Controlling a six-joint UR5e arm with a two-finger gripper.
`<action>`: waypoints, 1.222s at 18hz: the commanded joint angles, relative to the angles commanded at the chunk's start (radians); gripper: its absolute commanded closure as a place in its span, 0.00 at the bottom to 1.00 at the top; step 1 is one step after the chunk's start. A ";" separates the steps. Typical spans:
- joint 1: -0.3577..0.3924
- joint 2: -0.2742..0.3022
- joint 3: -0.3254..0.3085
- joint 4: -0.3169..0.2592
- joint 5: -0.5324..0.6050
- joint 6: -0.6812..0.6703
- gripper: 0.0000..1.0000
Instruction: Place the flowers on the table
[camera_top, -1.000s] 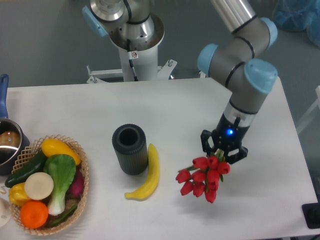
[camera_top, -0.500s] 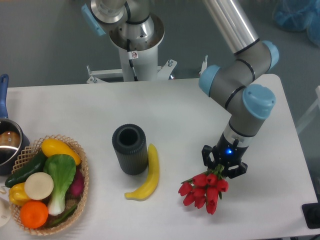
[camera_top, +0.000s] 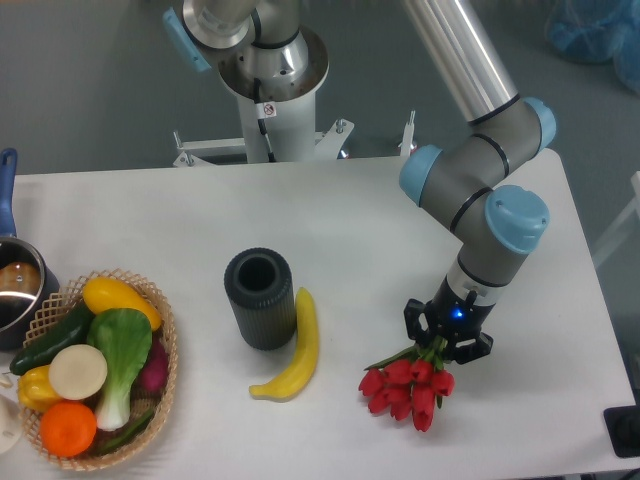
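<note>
The flowers (camera_top: 408, 387), a small bunch of red tulip buds with green stems, hang at the front right of the white table (camera_top: 370, 230). My gripper (camera_top: 447, 340) is shut on their stems from above. The buds point down and to the left, very low over the tabletop. I cannot tell whether they touch it. The stems are mostly hidden by the gripper.
A dark ribbed vase (camera_top: 260, 298) stands mid-table with a yellow banana (camera_top: 297, 350) beside it. A wicker basket (camera_top: 150, 410) of fruit and vegetables sits at the front left. A pot (camera_top: 15, 290) is at the left edge. A black object (camera_top: 625, 432) is at the front right corner.
My gripper has moved down and slightly toward the front of the table with the flowers in it. The buds are lower and closer to the tabletop.
</note>
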 joint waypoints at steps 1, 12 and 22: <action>0.002 0.005 0.000 0.000 0.000 0.000 0.00; 0.087 0.150 -0.014 -0.011 0.055 0.015 0.00; 0.100 0.379 -0.054 -0.172 0.225 0.345 0.00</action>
